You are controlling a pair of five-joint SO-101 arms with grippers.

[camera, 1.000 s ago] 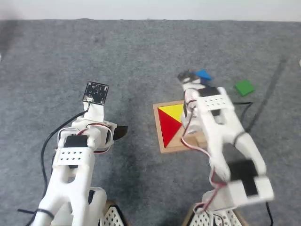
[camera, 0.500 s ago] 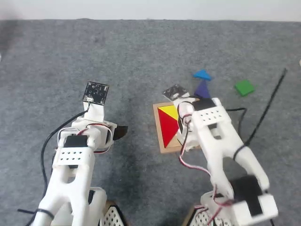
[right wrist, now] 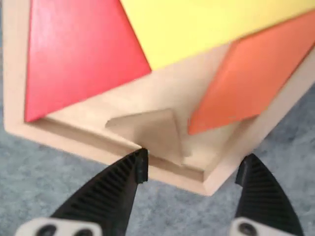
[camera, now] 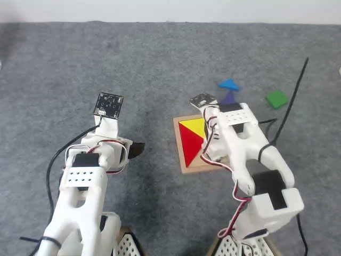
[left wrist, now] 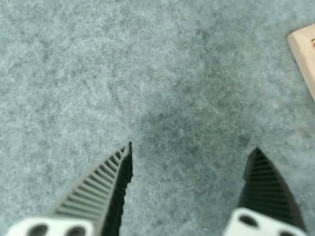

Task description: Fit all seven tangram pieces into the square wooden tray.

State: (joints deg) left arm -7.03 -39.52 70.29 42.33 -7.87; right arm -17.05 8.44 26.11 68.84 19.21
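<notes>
The grey tabletop (camera: 160, 64) carried the wooden tray (camera: 178, 144), with the red triangle (camera: 189, 143), yellow triangle (camera: 194, 127) and orange piece (right wrist: 246, 78) seated inside. The right hand (right wrist: 195, 156) hung spread and empty over a tray corner, I'd guess between pieces. The left hand (left wrist: 192, 146) was spread too, parked out of the way. The green square (camera: 276, 99), blue triangle (camera: 229, 84) and purple triangle (camera: 229, 97) lay loose beyond the tray.

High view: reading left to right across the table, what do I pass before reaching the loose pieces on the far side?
left arm → square wooden tray, left rim → red triangle in the tray → blue triangle → green square
</notes>
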